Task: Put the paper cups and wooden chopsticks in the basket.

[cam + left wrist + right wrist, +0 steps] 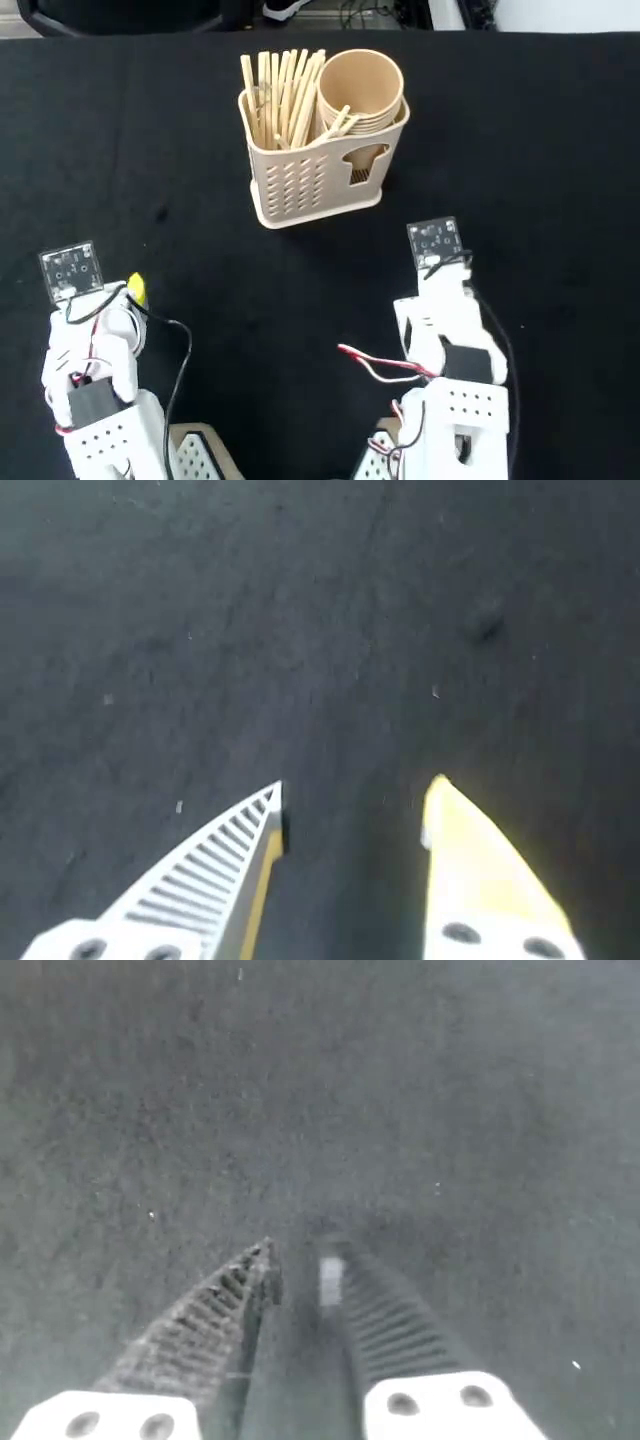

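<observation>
Black cloth (120, 150) covers the table; the basket (320, 185) at its far side holds the stacked paper cups (360, 85) and wooden chopsticks (280, 90). Both arms sit folded back, well apart from it, with the left gripper (355, 800) jaws wide apart and the right gripper (300, 1265) jaws narrowly apart.

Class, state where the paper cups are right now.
In the high view, the stacked paper cups stand in the basket's right compartment, beside the wooden chopsticks.
</observation>
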`<action>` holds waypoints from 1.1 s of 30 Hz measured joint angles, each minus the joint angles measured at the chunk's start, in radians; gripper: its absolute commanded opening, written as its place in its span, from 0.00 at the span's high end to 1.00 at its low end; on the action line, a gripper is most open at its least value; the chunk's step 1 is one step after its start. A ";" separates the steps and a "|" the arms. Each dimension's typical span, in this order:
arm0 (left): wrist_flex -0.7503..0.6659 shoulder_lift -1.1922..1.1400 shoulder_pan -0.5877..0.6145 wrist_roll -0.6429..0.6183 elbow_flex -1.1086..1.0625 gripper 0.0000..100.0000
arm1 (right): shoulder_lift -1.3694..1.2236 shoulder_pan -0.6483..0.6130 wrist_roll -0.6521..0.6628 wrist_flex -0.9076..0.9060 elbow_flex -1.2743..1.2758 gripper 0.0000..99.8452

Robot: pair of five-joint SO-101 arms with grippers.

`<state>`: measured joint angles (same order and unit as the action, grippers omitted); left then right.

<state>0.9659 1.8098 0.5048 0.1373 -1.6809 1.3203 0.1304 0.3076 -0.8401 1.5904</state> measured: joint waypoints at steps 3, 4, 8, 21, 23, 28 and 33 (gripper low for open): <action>0.038 0.002 0.015 0.028 0.000 0.89 | 0.000 0.011 0.000 0.040 0.069 0.97; 0.052 0.002 0.023 0.058 0.000 0.92 | 0.000 0.011 0.000 0.048 0.072 0.97; 0.127 0.002 0.026 0.203 0.000 0.96 | 0.000 0.011 0.000 0.055 0.074 0.96; 0.235 0.002 -0.043 0.293 0.000 0.97 | 0.000 0.014 0.006 0.064 0.074 0.96; 0.235 0.002 -0.043 0.293 0.000 0.97 | 0.000 0.014 0.006 0.064 0.074 0.96; 0.235 0.002 -0.043 0.293 0.000 0.97 | 0.000 0.014 0.006 0.064 0.074 0.96; 0.235 0.002 -0.043 0.293 0.000 0.97 | 0.000 0.014 0.006 0.064 0.074 0.96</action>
<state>1.2006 1.8113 0.4618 0.4304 -1.6809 1.3203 0.1442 0.3138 -0.7756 1.6640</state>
